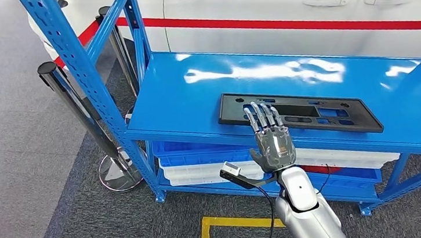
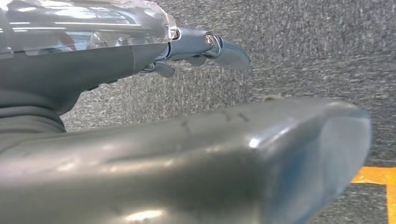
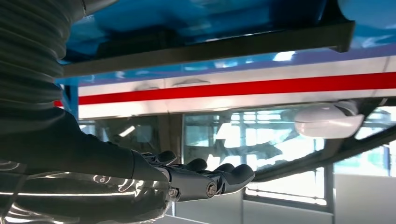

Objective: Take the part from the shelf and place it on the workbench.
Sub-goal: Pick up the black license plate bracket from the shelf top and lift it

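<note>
The part is a long flat black plastic panel (image 1: 312, 112) with several cut-outs, lying on the top board of the blue shelf (image 1: 194, 91). My right hand (image 1: 269, 139) reaches up over the shelf's front edge with its fingers straight and apart, their tips over the panel's near left edge, holding nothing. In the right wrist view the panel (image 3: 210, 46) is a dark strip seen edge-on, and the right hand (image 3: 201, 179) stretches out flat, apart from it. My left hand (image 2: 93, 60) hangs over grey carpet with its fingers extended and nothing in it.
Blue and white crates (image 1: 200, 158) are stacked on the shelf's lower level. Two chrome barrier posts (image 1: 79, 108) stand at the shelf's left end. A white car is behind the shelf, with a red barrier belt in front of it. A yellow floor line (image 1: 230, 223) marks the carpet near my feet.
</note>
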